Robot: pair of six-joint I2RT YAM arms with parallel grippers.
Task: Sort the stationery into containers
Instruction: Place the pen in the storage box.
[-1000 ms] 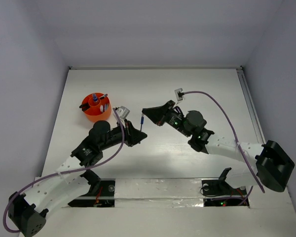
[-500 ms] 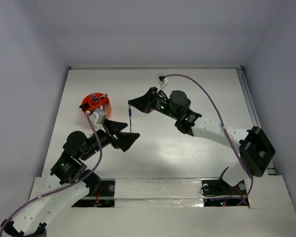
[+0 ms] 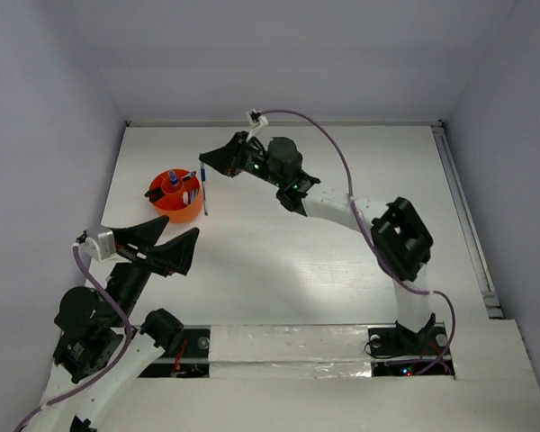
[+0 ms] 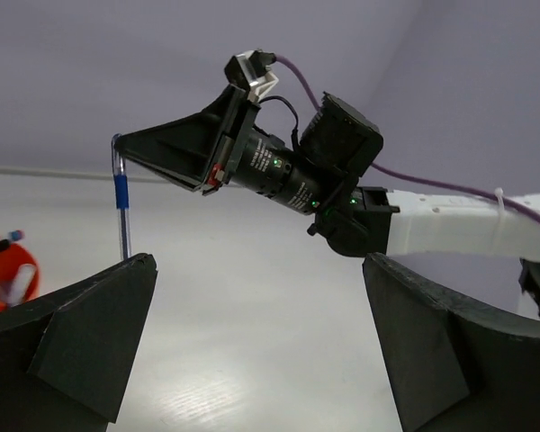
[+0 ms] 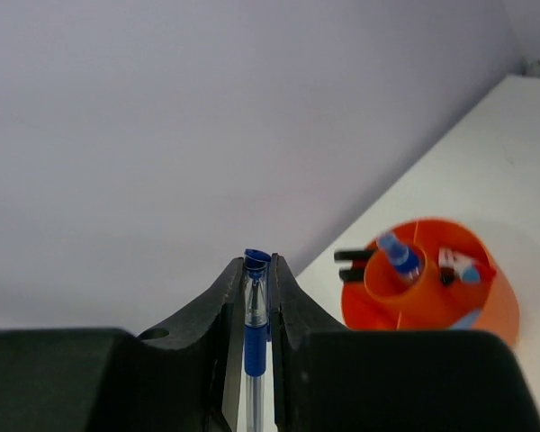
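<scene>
Pen (image 5: 255, 346): slim clear barrel, blue grip

Blue pen (image 3: 203, 189) upright in air, near orange divided cup (image 3: 182, 214)

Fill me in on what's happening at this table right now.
The robot is sorting stationery into an orange cup. The right gripper is shut on a blue pen, pinching its top end so that it hangs straight down just beside the cup, not yet in it. The left gripper is open and holds nothing, nearer the front left of the table. The cup's compartments already hold a few other pieces of stationery.
</scene>
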